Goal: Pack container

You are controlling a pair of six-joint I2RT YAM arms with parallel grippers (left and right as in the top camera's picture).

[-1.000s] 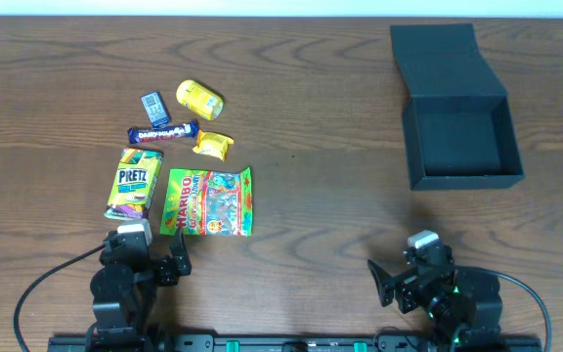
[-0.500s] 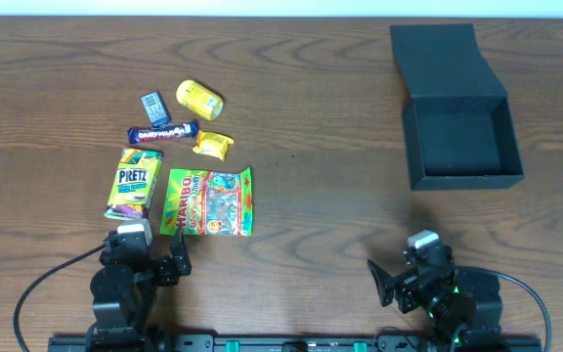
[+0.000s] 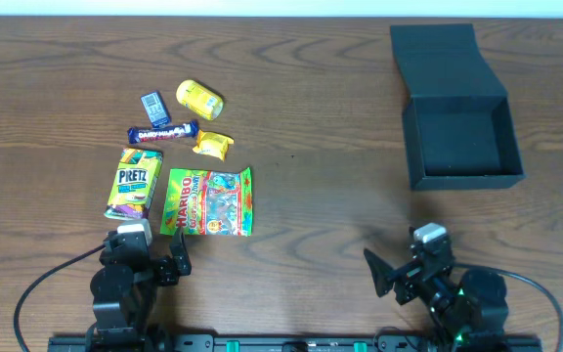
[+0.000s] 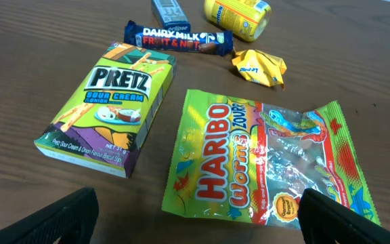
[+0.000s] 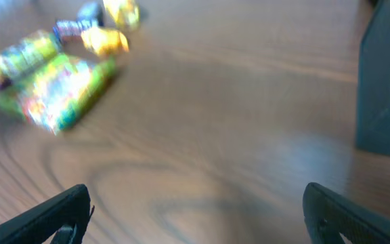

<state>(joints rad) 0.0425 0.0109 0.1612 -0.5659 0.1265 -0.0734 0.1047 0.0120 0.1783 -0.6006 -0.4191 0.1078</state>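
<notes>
Container (image 3: pixel 462 147) sat open near the far right corner of the tabletop (image 3: pixel 321 117), its flap lid (image 3: pixel 445 59) laid back toward the far edge and its inside bare. It lay ahead of the right pincer (image 5: pixel 198 210), which sat at the near edge with jaws spread and nothing held. Well apart, toward the left edge, the Haribo bag (image 3: pixel 209 202) and Pretz box (image 3: pixel 135 182) rested just ahead of the left pincer (image 4: pixel 205 217), likewise released and empty. The left arm therefore seemed better placed for a first pick, and the right for the container.
</notes>
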